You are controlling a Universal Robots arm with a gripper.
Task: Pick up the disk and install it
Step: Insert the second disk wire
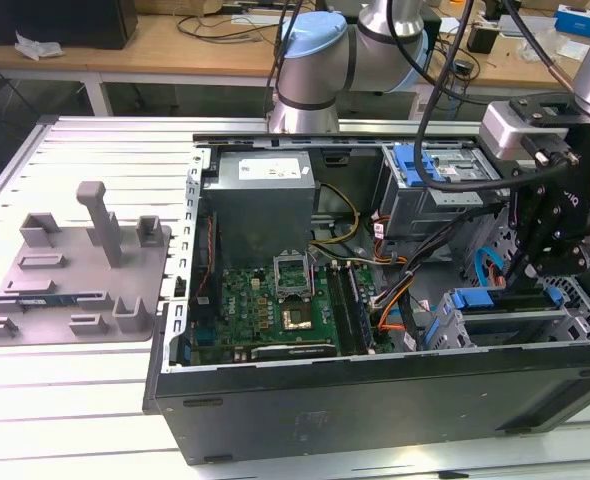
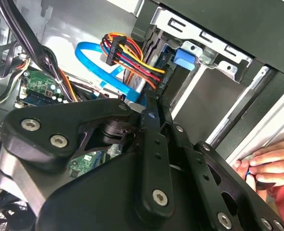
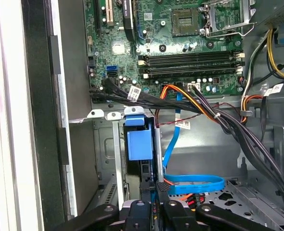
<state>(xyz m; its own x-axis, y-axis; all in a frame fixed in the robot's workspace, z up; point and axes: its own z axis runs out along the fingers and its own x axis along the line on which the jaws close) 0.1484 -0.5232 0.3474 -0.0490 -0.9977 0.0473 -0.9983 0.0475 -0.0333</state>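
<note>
Disk (image 3: 143,159) sits edge-on in the case's (image 1: 375,410) drive cage (image 3: 108,159); jaws clenched on its edge.

The gripper's (image 3: 157,188) black body hides most of the disk (image 3: 149,163) just past its tips. A hand (image 2: 272,166) beside the gripper is cut off at the picture's edge, and what it holds is too hidden to tell.

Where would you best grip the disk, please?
The disk stands on edge in the drive cage, whose walls cover its flat faces. So probably pinch across its exposed blue-framed edge, coming straight in through the open side of the case.
</note>
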